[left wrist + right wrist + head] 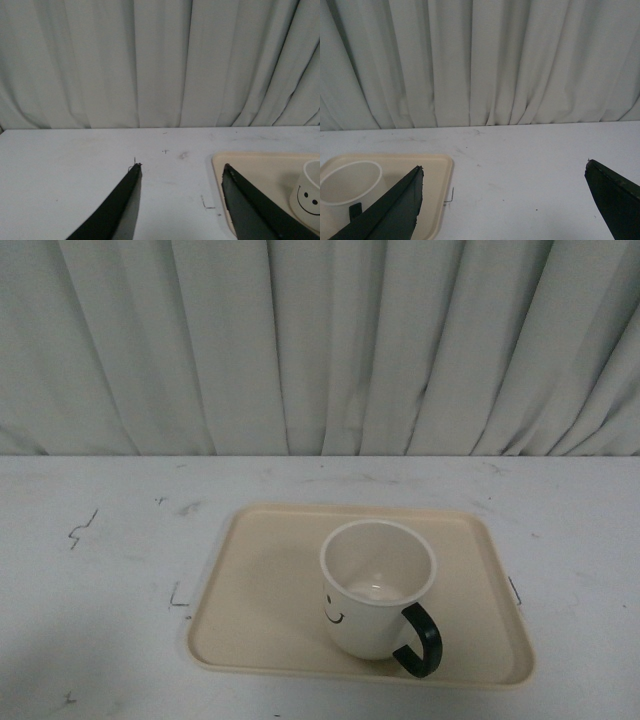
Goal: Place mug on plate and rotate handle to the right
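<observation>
The white mug (372, 590) with a black smiley face stands upright on the beige plate (260, 590), right of the plate's middle. Its black handle (420, 640) points toward the front right. Neither arm shows in the front view. My left gripper (181, 167) is open and empty over bare table left of the plate (260, 170); the mug (307, 195) shows at that view's edge. My right gripper (504, 165) is open and empty over bare table right of the plate (437, 200); the mug's rim (350, 182) shows beside one finger.
The white table (90, 570) carries small dark marks around the plate. A grey pleated curtain (320, 340) hangs along the table's far edge.
</observation>
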